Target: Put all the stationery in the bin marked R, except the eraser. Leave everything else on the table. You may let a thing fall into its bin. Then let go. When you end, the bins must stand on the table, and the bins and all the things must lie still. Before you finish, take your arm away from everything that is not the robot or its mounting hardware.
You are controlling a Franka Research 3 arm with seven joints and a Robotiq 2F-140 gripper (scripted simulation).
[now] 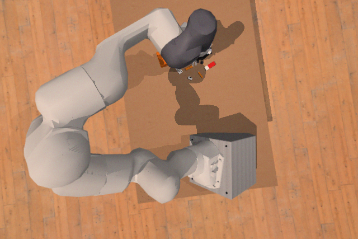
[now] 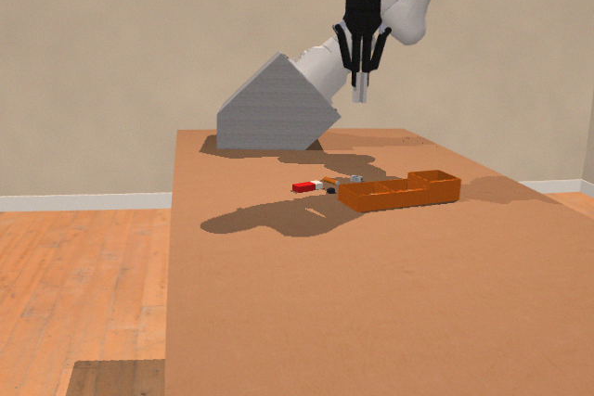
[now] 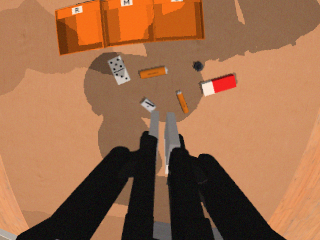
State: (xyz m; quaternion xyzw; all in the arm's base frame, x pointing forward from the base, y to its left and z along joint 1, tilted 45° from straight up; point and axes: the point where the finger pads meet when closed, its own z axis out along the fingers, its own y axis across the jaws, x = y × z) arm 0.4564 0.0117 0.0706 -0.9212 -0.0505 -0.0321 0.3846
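An orange bin with three compartments in a row lies on the table; it also shows in the side view. Two of its labels read R and M. In front of it lie a domino, two orange crayon-like sticks, a small grey block, a small dark object and a red and white eraser. My gripper is shut and empty. It hangs high above the table, over the loose things.
The arm's grey base block stands at the far end of the table. In the top view my arm covers most of the bin; the eraser and the sticks show beside it.
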